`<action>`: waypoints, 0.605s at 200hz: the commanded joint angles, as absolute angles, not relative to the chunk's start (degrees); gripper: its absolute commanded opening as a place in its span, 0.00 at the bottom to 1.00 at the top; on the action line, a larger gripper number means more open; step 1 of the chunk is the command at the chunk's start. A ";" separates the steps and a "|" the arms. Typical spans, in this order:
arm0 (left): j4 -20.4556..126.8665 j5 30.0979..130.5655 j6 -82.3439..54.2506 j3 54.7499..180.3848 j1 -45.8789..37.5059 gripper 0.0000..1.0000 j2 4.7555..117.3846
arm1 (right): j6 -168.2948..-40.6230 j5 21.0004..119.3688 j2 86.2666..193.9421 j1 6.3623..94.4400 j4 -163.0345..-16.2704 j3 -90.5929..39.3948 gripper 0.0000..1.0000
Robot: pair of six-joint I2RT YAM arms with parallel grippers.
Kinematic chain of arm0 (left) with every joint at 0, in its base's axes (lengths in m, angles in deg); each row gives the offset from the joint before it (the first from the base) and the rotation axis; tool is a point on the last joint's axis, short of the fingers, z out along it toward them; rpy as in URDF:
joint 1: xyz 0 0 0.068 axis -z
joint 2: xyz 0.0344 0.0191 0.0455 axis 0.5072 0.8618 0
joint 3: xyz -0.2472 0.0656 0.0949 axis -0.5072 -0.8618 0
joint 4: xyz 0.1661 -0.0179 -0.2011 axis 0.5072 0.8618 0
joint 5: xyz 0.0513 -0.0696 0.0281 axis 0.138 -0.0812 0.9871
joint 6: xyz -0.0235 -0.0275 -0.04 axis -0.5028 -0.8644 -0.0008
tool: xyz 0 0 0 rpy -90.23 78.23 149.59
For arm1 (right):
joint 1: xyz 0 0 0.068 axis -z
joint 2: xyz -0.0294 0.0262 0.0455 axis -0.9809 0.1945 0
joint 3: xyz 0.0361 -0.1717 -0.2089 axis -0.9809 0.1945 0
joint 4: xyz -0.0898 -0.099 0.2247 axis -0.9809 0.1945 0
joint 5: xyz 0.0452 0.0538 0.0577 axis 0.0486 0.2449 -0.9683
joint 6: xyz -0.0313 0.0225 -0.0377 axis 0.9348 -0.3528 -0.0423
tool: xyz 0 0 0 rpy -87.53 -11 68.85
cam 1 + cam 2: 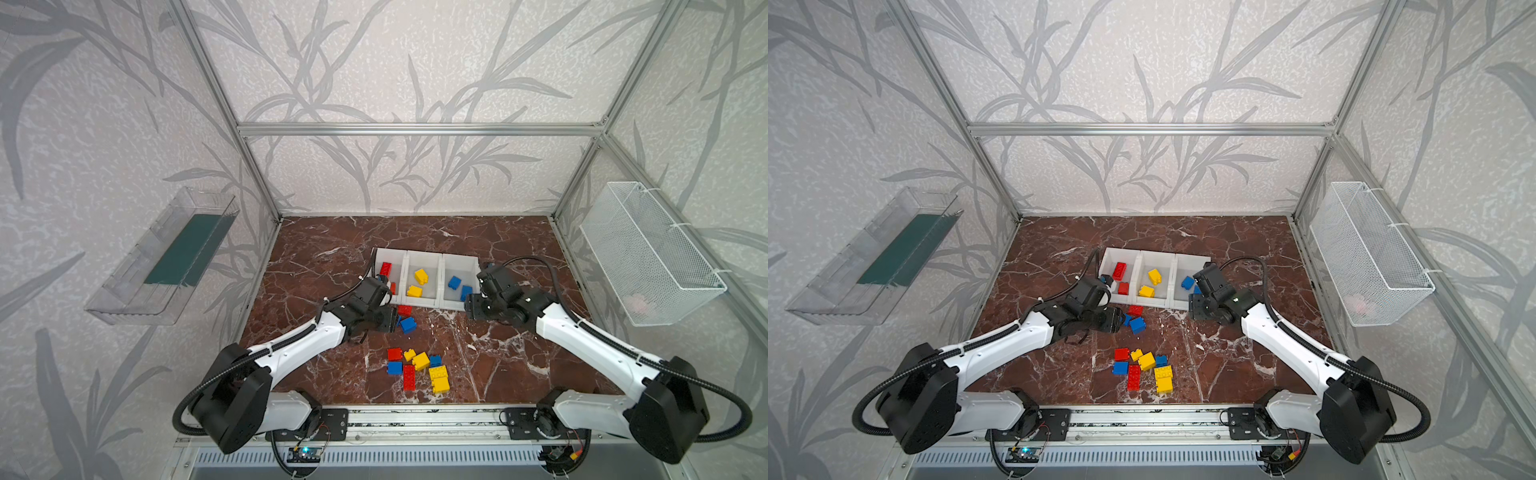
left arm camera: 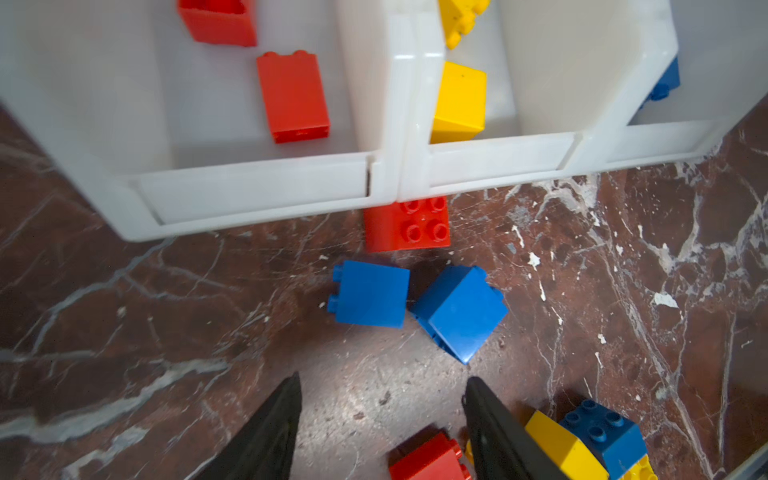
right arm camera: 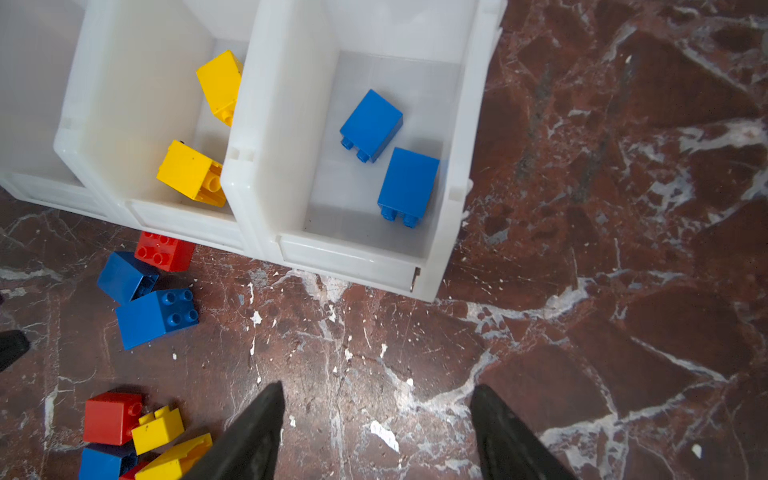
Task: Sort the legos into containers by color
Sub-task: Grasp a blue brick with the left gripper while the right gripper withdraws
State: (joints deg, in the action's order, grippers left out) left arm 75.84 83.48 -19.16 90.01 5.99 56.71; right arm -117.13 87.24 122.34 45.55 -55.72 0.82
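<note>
1. Left gripper point(image 2: 382, 378) hangs low over the desk point(image 1: 316, 249), just in front of the containers point(image 1: 424, 250). Its jaws are partway apart with nothing between them.
2. Right gripper point(image 3: 377, 385), same deal: jaws spread and empty, over bare desk just in front of the right-end bin point(image 3: 345, 257).
3. The containers are three white bins joined in a row, sitting around mid-desk with their low fronts facing the front edge.
4. The legos already in there are split by color. In both top views the left bin has two red ones point(image 1: 385, 268), the middle bin two yellow ones point(image 1: 420, 276) and the right bin two blue ones point(image 3: 371, 124).
5. There's a loose bunch right by the bins. A square red brick point(image 2: 409, 224) sits studs-up, tight against the front lip where the left and middle bins meet.
6. Just beside it, on the side toward the front edge, are two blue bricks point(image 2: 370, 293) point(image 2: 459, 311) tipped on their sides, close together. They lie a little beyond the left gripper's fingertips.
7. The rest is a mixed pile point(image 1: 417, 368) near the middle of the desk's front edge, about eight red, blue and yellow pieces bunched together. It includes a long red one point(image 1: 409, 377) and some shorter yellow ones point(image 1: 439, 372).
</note>
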 commanded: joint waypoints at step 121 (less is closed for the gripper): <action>77.39 79.60 -10.56 100.40 11.05 0.65 72.91 | -122.88 87.29 113.61 45.31 -52.88 7.91 0.73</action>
